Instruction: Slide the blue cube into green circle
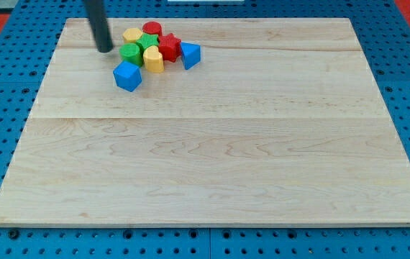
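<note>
The blue cube (127, 75) lies on the wooden board near the view's top left, just below and left of a tight cluster of blocks. The green circle (131, 53) is a green round block in that cluster, right above the cube. My tip (104, 49) stands just left of the green circle and above-left of the blue cube, a small gap from both.
The cluster also holds a second green block (148, 42), a yellow block (132, 34), a yellow block (153, 60), a red round block (152, 29), a red star (169, 47) and a blue triangular block (190, 55). The board's top edge (212, 19) lies close behind them.
</note>
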`<state>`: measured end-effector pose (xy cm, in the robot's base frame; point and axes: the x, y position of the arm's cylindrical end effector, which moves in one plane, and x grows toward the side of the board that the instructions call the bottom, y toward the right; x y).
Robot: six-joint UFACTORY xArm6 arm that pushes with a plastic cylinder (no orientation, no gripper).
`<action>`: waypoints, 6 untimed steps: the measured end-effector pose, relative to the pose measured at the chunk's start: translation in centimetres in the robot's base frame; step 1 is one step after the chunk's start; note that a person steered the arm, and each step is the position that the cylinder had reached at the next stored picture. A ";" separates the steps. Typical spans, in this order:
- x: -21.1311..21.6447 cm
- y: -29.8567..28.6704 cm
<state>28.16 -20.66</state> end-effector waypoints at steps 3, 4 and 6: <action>11.2 4.2; 11.2 6.3; 7.3 7.5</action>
